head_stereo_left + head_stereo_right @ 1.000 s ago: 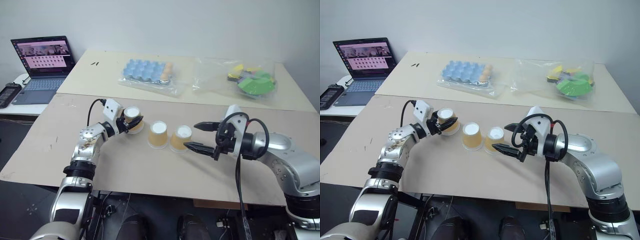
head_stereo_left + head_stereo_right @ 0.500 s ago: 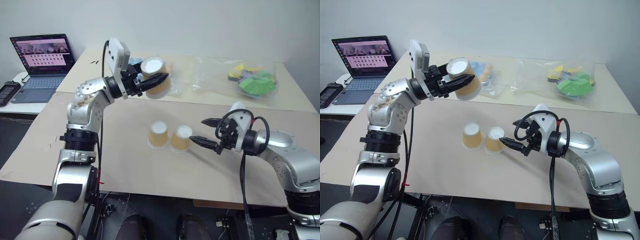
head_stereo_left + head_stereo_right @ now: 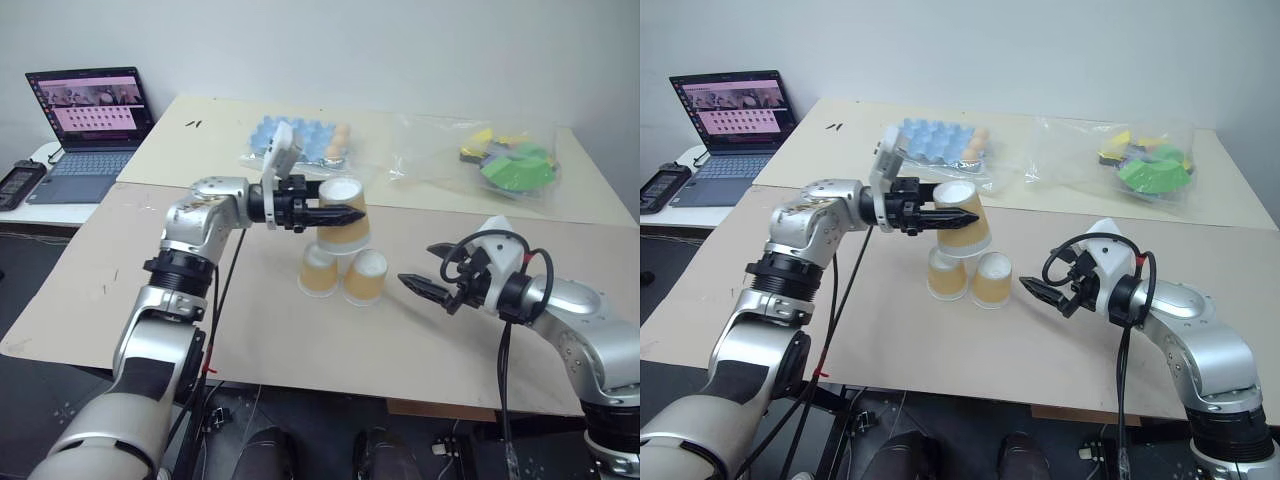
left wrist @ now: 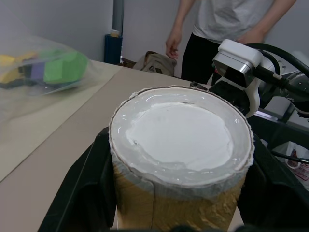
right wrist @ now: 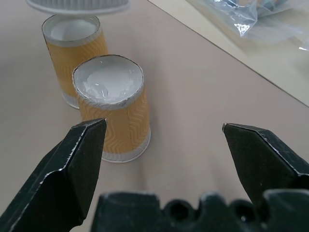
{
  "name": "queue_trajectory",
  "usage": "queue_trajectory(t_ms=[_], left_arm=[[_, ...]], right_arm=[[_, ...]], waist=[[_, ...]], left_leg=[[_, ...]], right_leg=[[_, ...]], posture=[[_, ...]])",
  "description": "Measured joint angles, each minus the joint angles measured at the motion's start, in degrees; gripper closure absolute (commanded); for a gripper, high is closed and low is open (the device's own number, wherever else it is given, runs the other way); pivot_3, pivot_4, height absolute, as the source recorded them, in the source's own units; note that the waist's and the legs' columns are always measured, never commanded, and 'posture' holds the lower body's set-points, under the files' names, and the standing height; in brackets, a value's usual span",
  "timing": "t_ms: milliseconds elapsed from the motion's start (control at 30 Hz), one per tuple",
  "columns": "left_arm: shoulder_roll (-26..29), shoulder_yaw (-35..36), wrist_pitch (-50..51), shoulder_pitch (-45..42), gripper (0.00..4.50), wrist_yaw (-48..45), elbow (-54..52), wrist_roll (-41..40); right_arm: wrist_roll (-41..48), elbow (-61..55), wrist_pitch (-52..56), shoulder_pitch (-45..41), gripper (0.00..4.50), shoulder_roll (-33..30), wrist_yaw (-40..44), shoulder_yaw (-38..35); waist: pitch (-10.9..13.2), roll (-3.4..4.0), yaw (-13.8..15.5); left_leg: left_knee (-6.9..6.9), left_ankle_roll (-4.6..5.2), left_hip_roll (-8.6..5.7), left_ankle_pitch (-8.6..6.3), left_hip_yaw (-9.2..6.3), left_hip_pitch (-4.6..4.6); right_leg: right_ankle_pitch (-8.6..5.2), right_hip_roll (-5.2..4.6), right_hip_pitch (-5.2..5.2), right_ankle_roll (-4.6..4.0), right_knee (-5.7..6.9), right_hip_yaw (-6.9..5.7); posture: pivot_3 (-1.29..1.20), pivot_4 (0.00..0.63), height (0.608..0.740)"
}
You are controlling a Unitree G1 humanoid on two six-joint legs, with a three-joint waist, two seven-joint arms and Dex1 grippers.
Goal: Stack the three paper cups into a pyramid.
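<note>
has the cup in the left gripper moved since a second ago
Yes. The held cup has left the table beside the two standing cups and now hangs just above them in the left gripper, in front of the blue tray.

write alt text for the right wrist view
The right tool, open, faces two upside-down paper cups standing side by side on the tan table, not touching them. A clear plastic bag lies beyond.
</note>
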Motion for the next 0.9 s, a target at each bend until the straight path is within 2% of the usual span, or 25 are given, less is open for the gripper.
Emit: queue_trajectory(t_ms=[200, 500, 600, 633, 667, 900], left_arm=[[-1.8, -1.2, -4.7, -1.0, 1.49, -2.8, 4.9, 3.5], [-2.1, -1.4, -7.2, -1.0, 1.49, -4.5, 6.2, 6.3], [-2.1, -1.4, -7.7, -1.0, 0.71, -4.5, 6.2, 6.9], [-2.1, -1.4, -8.1, -1.0, 0.24, -4.5, 6.2, 7.1], [-2.1, -1.4, -8.4, -1.0, 0.06, -4.5, 6.2, 7.3], [-2.3, -0.2, -6.9, -1.0, 0.06, -3.4, 5.3, 6.7]], right_arm=[[0.2, -1.9, 0.0, 2.0, 0.0, 0.0, -1.4, -0.9], [1.0, -2.8, 0.0, 2.1, 0.0, 0.0, -2.3, -1.9], [1.0, -2.8, 0.0, 2.1, 0.0, 0.0, -2.4, -1.9], [1.0, -2.8, 0.0, 2.1, 0.0, 0.0, -2.4, -1.9], [1.1, -2.8, 0.0, 2.1, 0.0, 0.0, -2.4, -1.9], [1.0, -2.3, 0.0, 1.8, 0.0, 0.0, -2.2, -1.9]], waist=[[0.0, 0.0, -0.2], [0.0, 0.0, 0.0], [0.0, 0.0, 0.0], [0.0, 0.0, 0.0], [0.0, 0.0, 0.0], [0.0, 0.0, -0.1]], left_leg=[[-0.01, 0.0, 0.0, 0.0, -0.02, 0.0], [0.02, 0.01, 0.0, -0.01, -0.06, -0.01], [0.02, 0.02, 0.0, -0.01, -0.07, -0.02], [0.03, 0.02, 0.0, -0.01, -0.07, -0.01], [0.03, 0.02, 0.0, -0.01, -0.07, -0.01], [0.05, 0.02, 0.01, -0.01, -0.08, -0.01]], right_leg=[[0.0, 0.0, -0.02, 0.0, 0.0, 0.02], [0.0, 0.0, -0.01, 0.0, 0.01, 0.01], [0.0, 0.0, -0.01, 0.0, 0.01, 0.01], [0.0, 0.0, -0.01, 0.0, 0.01, 0.01], [0.0, 0.0, -0.01, 0.0, 0.01, 0.01], [0.0, 0.0, -0.01, 0.0, 0.02, 0.01]], posture=[[0.0, 0.15, 0.706], [0.0, 0.15, 0.706], [0.0, 0.15, 0.706], [0.0, 0.15, 0.706], [0.0, 0.15, 0.706], [0.0, 0.15, 0.706]])
